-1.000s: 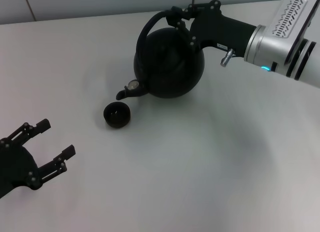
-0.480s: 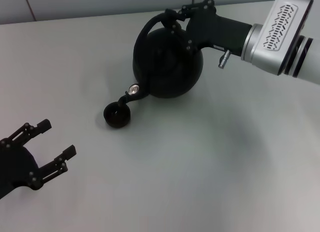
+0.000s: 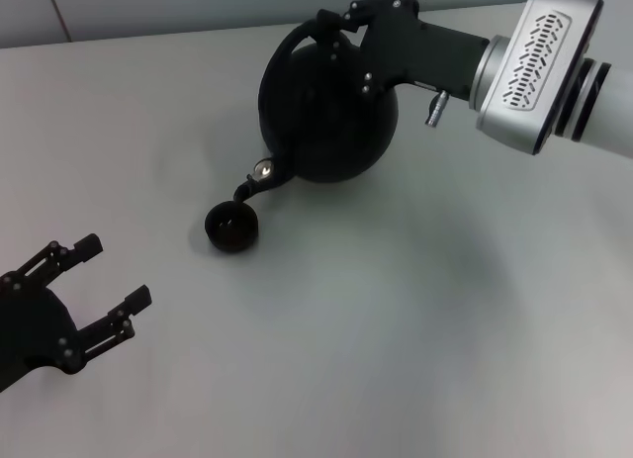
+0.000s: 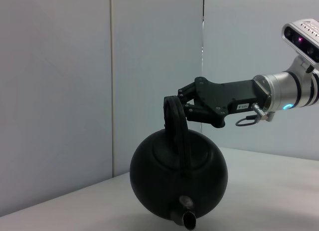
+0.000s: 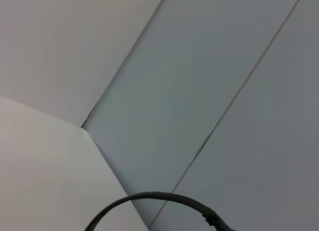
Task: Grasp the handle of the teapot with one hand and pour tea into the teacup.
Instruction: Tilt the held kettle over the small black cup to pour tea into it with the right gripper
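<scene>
- So, nearest first: the left gripper (image 3: 99,290) sits parked at the near left of the table (image 3: 376,339), fingers spread wide with nothing between them, well away from the action.
- A bit farther in is the teacup (image 3: 231,227), a small black handleless cup standing upright on the tabletop, left of centre.
- Right above it hangs the spout (image 3: 247,190), its tip over the cup's far rim. I can't make out any tea stream.
- Farther back is the teapot (image 3: 331,117), big, round and matte black, lifted clear of the table and tipped toward the cup.
- At the far side, the right gripper (image 3: 341,28) reaches in from the right and is clamped on the handle (image 4: 176,122) near the top of the arch.
- My read: we're in the pouring step, grasp and lift done. Next move probably calls for a little more tilt while holding the spout tip over that small cup, otherwise tea lands on the table.
</scene>
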Motion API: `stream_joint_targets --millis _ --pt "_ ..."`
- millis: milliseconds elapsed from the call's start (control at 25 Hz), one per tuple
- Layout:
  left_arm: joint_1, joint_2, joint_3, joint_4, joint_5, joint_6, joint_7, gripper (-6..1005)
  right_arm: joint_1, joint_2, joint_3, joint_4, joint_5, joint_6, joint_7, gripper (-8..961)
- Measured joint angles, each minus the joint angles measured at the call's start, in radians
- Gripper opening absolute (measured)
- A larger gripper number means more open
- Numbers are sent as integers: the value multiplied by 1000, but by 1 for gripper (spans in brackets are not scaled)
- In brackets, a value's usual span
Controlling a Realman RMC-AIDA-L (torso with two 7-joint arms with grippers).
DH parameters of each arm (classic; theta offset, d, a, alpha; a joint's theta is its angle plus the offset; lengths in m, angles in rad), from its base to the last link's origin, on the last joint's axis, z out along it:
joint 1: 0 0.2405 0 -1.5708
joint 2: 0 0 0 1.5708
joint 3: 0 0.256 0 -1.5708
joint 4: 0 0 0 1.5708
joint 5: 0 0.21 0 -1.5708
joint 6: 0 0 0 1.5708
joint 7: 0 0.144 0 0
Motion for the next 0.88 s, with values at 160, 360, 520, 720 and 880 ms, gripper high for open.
stream_joint_targets --millis 160,360,520,720,880 --pt "0 0 0 0 0 1 0 813 3 -1 -40 -19 0 16 -2 104" --pt "0 0 0 0 0 0 0 813 6 0 -68 -36 2 23 -13 93" --pt "-1 0 0 0 0 0 0 813 6 0 -68 -38 3 23 -31 92" --pt "-2 0 0 -5 -13 4 0 813 7 1 -69 -38 2 23 -74 89" --pt "-5 1 0 -10 -14 5 0 813 8 1 -69 -39 2 22 -78 88"
